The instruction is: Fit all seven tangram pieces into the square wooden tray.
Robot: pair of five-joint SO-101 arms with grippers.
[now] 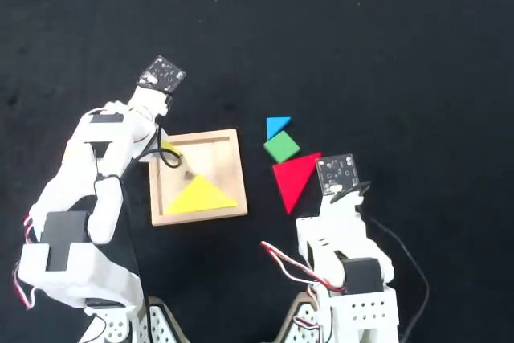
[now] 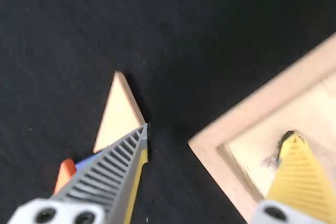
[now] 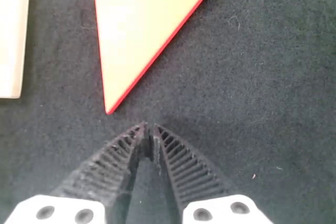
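Only the yellow triangle (image 1: 199,195) is seated in the tray (image 1: 238,170), while red triangle (image 1: 294,176), green square (image 1: 281,147) and blue triangle (image 1: 277,125) are left beside it, left gripper (image 2: 219,132) spread astride its corner, right gripper (image 3: 149,128) closed empty.

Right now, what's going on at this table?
The left gripper is open, straddling a corner of the wooden tray: one finger inside, one outside by a triangle piece on the cloth. A yellow triangle lies in the tray. The red triangle, green square and blue triangle lie on the cloth beside the tray. The right gripper is shut, just short of the red triangle, holding nothing.
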